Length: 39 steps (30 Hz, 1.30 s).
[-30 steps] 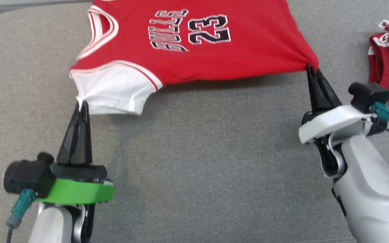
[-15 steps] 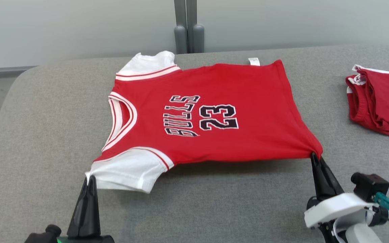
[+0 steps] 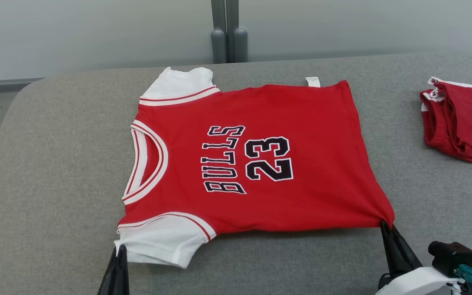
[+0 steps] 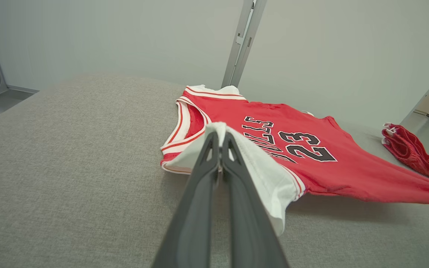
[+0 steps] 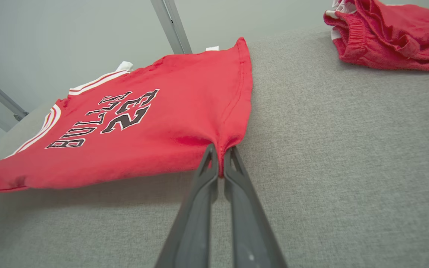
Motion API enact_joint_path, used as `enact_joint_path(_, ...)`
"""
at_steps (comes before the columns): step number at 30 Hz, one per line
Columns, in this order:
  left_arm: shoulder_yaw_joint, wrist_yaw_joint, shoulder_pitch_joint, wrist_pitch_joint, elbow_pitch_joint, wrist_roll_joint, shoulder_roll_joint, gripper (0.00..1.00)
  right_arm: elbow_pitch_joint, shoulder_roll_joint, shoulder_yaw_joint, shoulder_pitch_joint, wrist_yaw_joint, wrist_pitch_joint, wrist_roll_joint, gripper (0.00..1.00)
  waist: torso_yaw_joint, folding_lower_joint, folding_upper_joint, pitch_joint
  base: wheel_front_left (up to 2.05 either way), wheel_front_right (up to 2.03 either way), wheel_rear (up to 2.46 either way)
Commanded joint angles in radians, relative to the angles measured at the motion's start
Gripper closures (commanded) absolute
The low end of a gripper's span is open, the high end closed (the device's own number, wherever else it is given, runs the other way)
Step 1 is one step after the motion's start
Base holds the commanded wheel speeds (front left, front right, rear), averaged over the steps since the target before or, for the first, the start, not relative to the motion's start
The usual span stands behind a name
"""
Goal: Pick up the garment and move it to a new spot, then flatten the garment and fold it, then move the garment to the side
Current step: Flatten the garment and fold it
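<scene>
Head view: the jersey [image 3: 260, 164] lies spread, print up, on the grey pad [image 3: 55, 172], collar toward the robot's left. The left gripper [image 3: 120, 250] is pinched closed on the edge of the near white sleeve [image 3: 162, 241]. The right gripper [image 3: 384, 226] is pinched closed on the near hem corner. Both held corners are raised off the pad, and the far side rests on it. Red shorts [image 3: 461, 123] lie well apart to the right.
</scene>
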<state>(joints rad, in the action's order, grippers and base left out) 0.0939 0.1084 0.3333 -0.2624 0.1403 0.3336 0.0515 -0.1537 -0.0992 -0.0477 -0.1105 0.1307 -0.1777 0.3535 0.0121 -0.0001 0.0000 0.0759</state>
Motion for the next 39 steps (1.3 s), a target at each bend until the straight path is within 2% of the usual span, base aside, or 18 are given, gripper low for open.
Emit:
enact_joint_path(1,-0.003,0.001,-0.014,-0.003,-0.007,-0.005,0.000,1.00,-0.012,0.005,-0.001,0.007,0.000,-0.001,-0.009,1.00,-0.005,0.0001,0.0000,0.010,0.00,0.00,0.00)
enact_joint_path(10,0.012,0.003,-0.113,-0.003,-0.073,-0.014,-0.001,1.00,-0.102,0.019,0.001,0.082,0.000,-0.025,0.001,1.00,0.003,0.0001,0.0000,0.049,0.00,0.00,0.00)
enact_joint_path(16,0.012,0.008,-0.276,-0.002,-0.177,-0.027,0.000,1.00,-0.149,0.029,0.001,0.147,0.000,-0.046,0.021,1.00,0.008,0.0001,0.0000,0.082,0.00,0.00,0.00)
enact_joint_path(28,-0.025,0.018,-0.594,-0.002,-0.431,-0.057,0.001,1.00,-0.246,0.044,0.015,0.343,0.000,-0.066,-0.006,1.00,-0.045,0.0001,0.0000,0.165,0.00,0.00,0.00)
enact_joint_path(39,-0.078,0.022,-0.753,-0.002,-0.576,-0.093,0.018,1.00,-0.370,0.048,0.005,0.502,0.000,-0.085,-0.004,1.00,-0.078,0.0001,0.0000,0.224,0.00,0.00,0.00)
